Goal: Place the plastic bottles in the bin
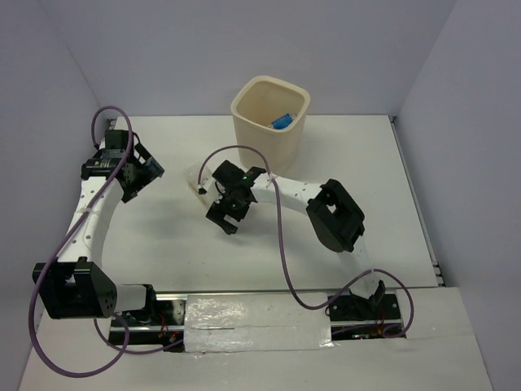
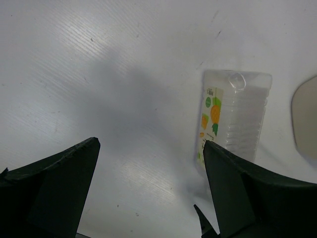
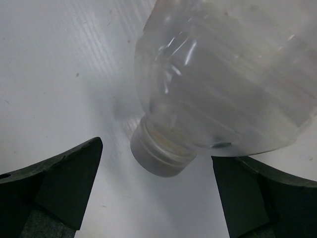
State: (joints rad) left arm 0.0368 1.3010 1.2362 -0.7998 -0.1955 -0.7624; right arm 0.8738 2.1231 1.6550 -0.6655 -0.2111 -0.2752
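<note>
White table (image 1: 163, 244); right wrist view shows capped bottle (image 3: 223, 79) before spread right tool (image 3: 154, 150); left tool (image 2: 151, 143) spread.

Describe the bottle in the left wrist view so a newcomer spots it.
Start at the cream bin at the far side of the white table. Near it, ahead of the left gripper, lies a clear boxy bottle. Its yellow-green fruit label sets it apart from the blue piece in the bin.
</note>
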